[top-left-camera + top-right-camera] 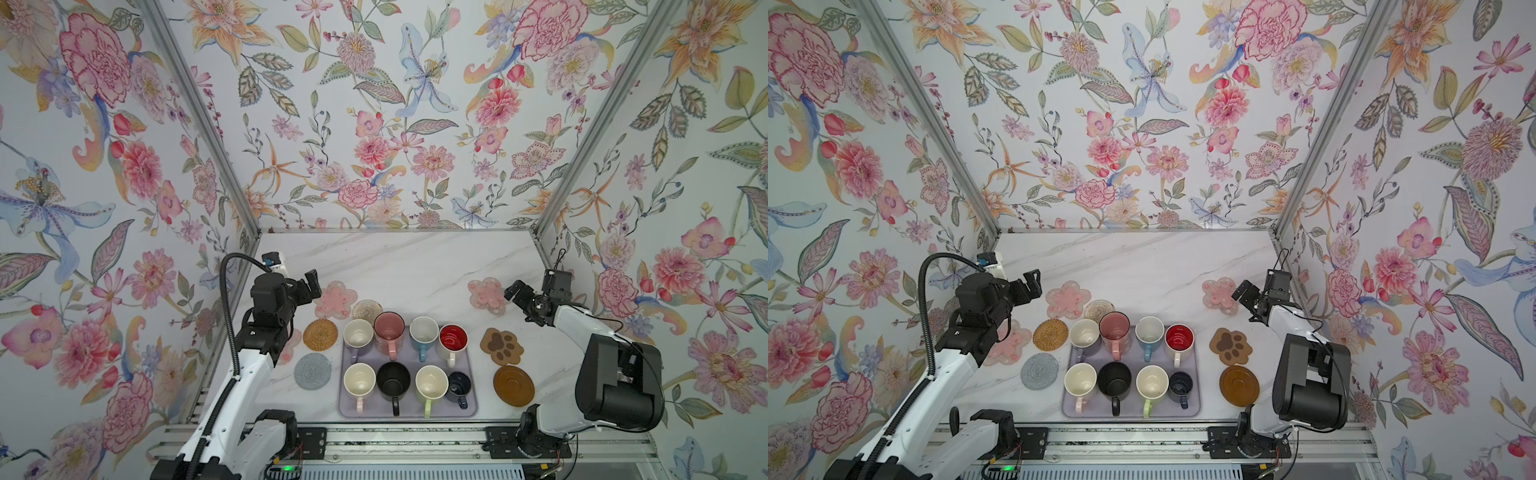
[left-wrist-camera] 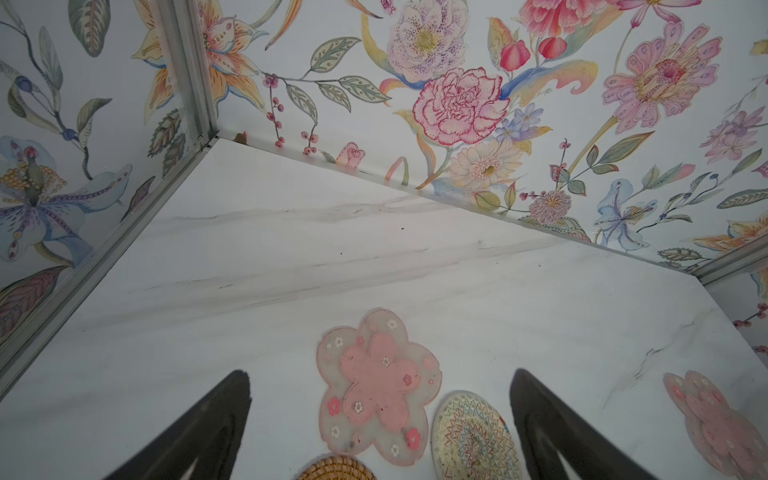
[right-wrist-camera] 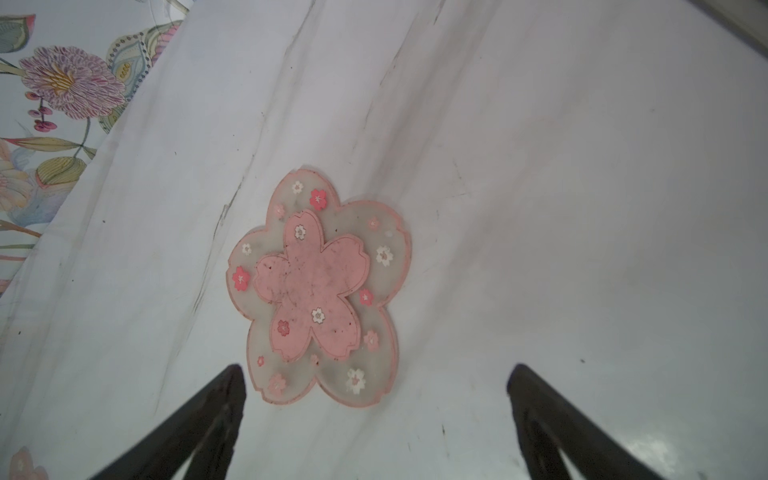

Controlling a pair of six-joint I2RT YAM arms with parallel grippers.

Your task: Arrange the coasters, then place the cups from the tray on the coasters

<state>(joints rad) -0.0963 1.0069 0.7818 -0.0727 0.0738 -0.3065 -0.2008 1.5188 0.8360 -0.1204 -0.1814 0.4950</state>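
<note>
L gripper (image 1: 311, 284): jaws wide apart, holds nothing. R gripper (image 1: 514, 294): same, empty, beside flower coaster (image 1: 486, 296) at 1 o'clock from tray (image 1: 409, 410). Eight cups (image 1: 392, 380) on tray. Other coasters (image 1: 320, 333): 9–11, 3 o'clock.

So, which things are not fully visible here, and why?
- Third pink flower coaster: partly under the left arm, both top views.
- Beige woven coaster: near edge behind the pink mug, top views.
- Tan rattan coaster: cut by the left wrist view's edge.
- Small navy mug: inside too dark.
</note>
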